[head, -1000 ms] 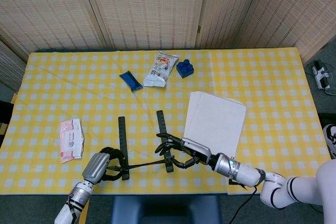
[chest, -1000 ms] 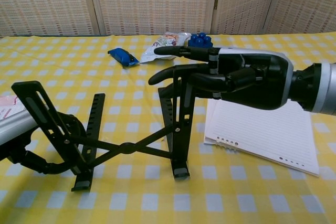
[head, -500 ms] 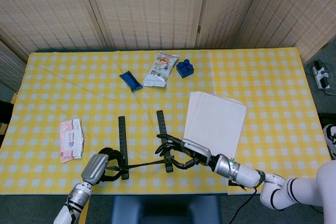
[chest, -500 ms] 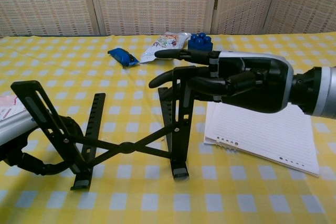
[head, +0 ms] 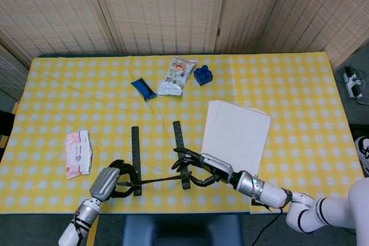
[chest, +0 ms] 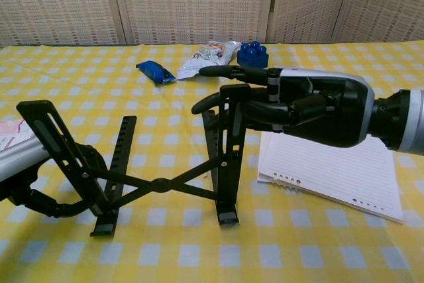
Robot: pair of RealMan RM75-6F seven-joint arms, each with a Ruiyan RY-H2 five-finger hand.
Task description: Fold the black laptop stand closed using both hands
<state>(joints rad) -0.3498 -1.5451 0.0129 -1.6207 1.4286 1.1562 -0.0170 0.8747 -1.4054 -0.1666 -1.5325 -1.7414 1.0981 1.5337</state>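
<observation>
The black laptop stand stands open on the yellow checked table, its two slotted rails pointing away from me and crossed struts joining them near the front edge. My left hand grips the stand's raised left upright from below, its fingers curled around the base. My right hand grips the right upright, thumb and fingers wrapped round its top. In the head view the right hand covers the middle of the right rail.
White lined paper lies just right of the stand, under my right forearm. A pink tissue pack lies to the left. A blue packet, a snack bag and a blue block sit further back.
Both hands keep their hold. The stand and both hands have shifted very slightly; the uprights stand about as far apart as before.
</observation>
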